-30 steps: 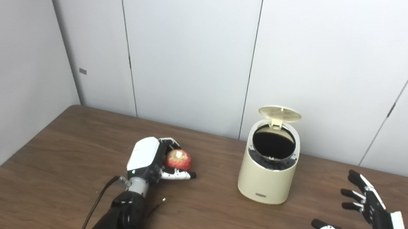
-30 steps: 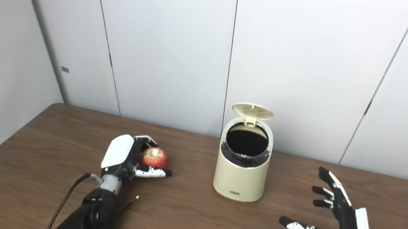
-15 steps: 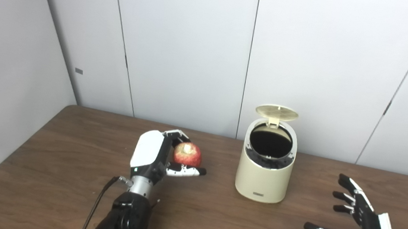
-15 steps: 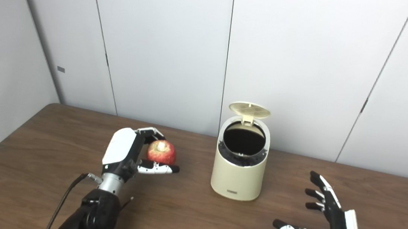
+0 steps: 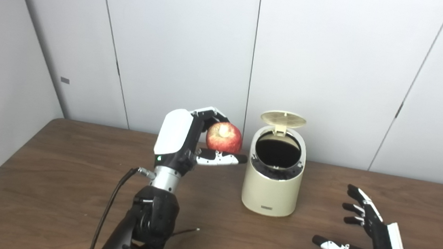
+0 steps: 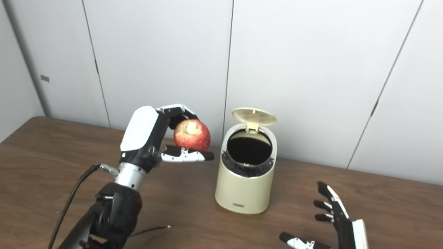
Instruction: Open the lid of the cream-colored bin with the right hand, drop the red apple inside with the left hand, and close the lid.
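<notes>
The cream-colored bin [image 5: 272, 190] stands near the middle of the table with its round lid [image 5: 283, 118] tipped up at the back, showing the dark inside. My left hand [image 5: 187, 141] is shut on the red apple [image 5: 224, 137] and holds it in the air, just left of the bin's rim and about level with it. My right hand [image 5: 368, 244] is open, fingers spread, low over the table to the right of the bin and apart from it.
The brown wooden table [image 5: 56, 190] runs to grey panel walls [image 5: 180, 43] behind and on the left. A black cable [image 5: 110, 207] hangs from my left wrist, and a thin wire lies on the table by the left forearm.
My left hand has lifted the apple off the table and carried it up and right, close to the bin's opening. The camera has shifted. The right hand has stayed open.
</notes>
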`<state>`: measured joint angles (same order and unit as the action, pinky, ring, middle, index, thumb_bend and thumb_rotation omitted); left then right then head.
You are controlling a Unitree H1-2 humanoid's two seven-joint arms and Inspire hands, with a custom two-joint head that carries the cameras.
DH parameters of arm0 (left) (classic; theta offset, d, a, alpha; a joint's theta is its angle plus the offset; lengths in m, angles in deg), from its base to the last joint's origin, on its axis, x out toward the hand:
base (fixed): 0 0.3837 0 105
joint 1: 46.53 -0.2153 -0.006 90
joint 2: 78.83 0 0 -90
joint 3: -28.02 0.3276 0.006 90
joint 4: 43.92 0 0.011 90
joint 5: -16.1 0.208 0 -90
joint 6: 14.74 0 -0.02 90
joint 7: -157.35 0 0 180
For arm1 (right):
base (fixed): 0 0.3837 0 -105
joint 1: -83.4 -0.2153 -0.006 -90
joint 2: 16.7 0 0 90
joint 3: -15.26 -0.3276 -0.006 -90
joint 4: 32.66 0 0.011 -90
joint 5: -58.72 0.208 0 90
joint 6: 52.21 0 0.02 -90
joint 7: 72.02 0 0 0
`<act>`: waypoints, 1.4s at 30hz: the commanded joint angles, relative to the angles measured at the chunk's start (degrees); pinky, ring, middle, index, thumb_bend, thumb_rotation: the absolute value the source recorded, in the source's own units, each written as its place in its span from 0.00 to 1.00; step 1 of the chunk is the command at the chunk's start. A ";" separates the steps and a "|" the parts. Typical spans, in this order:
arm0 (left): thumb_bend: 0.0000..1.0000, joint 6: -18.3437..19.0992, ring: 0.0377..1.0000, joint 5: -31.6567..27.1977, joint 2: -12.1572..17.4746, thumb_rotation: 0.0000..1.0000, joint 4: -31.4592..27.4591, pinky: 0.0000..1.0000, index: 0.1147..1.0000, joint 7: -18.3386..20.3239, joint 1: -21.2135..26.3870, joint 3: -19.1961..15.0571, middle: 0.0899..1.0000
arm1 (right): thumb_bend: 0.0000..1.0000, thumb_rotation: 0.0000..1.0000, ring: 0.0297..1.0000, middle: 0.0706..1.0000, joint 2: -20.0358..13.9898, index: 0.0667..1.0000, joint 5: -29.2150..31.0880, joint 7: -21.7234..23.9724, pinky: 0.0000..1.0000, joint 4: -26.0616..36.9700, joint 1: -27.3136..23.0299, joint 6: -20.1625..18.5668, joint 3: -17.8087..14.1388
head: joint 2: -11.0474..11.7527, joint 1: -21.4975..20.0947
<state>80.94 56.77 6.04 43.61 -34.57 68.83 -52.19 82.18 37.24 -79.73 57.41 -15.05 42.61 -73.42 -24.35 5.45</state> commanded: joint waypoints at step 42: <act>0.52 -8.03 0.55 -1.70 -9.51 0.00 15.96 0.63 0.42 -7.92 9.10 2.00 0.43 | 0.72 0.06 0.76 0.86 1.63 0.86 -1.00 -3.46 0.64 0.61 -2.50 1.88 1.59 | 0.93 -2.73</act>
<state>74.80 54.97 -3.07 59.90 -40.50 74.62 -50.11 83.46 36.56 -82.62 55.70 -15.77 43.02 -71.98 -23.38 2.64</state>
